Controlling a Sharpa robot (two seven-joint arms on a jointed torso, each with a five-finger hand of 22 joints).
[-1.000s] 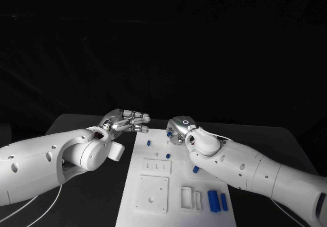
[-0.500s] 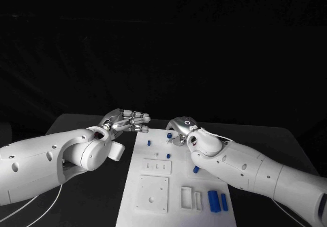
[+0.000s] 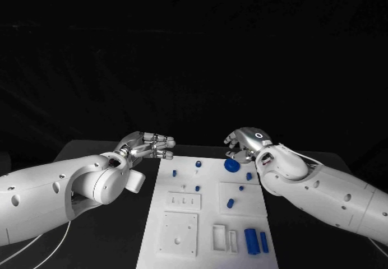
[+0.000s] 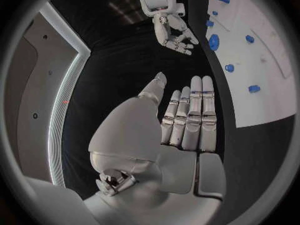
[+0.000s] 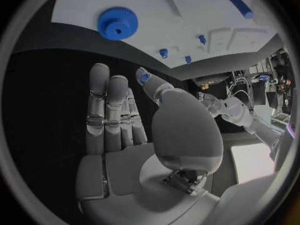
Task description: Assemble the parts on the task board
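One blue gear [image 3: 231, 166] lies flat at the board's [image 3: 212, 224] far right corner, just beside my right hand [image 3: 245, 144], and I judge it the piece in play. Small blue pegs [image 3: 197, 164] dot the far half of the board; two longer blue bars [image 3: 252, 240] lie by its near right corner. My right hand hangs off the board's far right corner, fingers [image 5: 107, 110] bent toward the thumb, holding nothing. My left hand [image 3: 147, 144] hovers off the far left corner, fingers [image 4: 190, 115] extended and empty. I judge that no part is being carried now. The next move calls for choosing a part, lowering fingers around it, and finding its matching seat.
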